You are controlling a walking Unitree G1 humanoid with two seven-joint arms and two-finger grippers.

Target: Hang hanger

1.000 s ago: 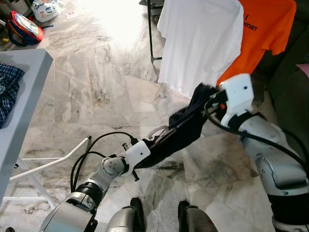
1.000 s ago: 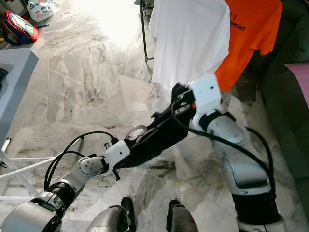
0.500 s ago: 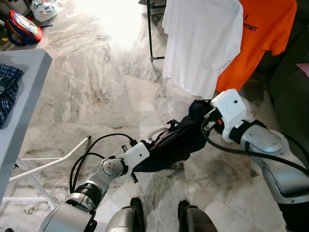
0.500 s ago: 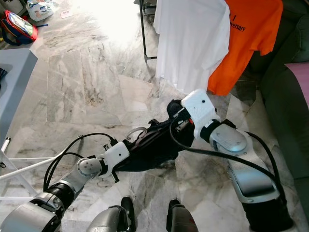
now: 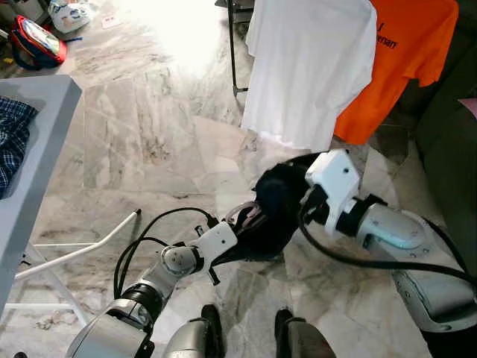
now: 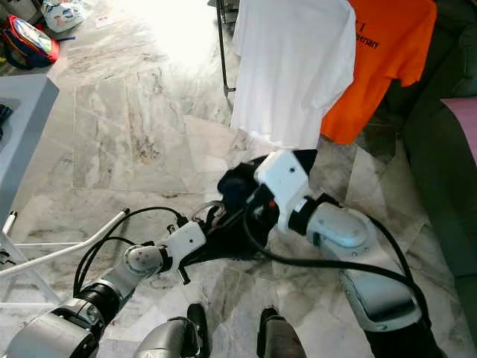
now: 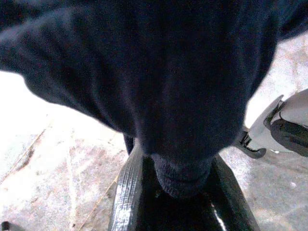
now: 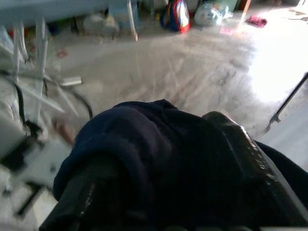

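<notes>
1. Dark garment bunched low over the marble floor, between both hands.
2. Left hand: fingers clamped on its fabric.
3. Right hand: fingers open around its other end.
4. Hanger hook protrudes beside the garment.

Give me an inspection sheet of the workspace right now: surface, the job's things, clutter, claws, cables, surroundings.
Surface: marble floor, brightly lit at the far end.
Job's things: dark garment bunched between both arms; hanger hook pokes out near the left wrist; white shirt and orange shirt hang on a rack ahead.
Clutter: checked cloth on a grey table; bags on the far floor.
Claws: left claw shut on the garment; right claw open around the garment.
Cables: black cables loop by the left arm, another at the right wrist.
Surroundings: dark sofa at the right.
</notes>
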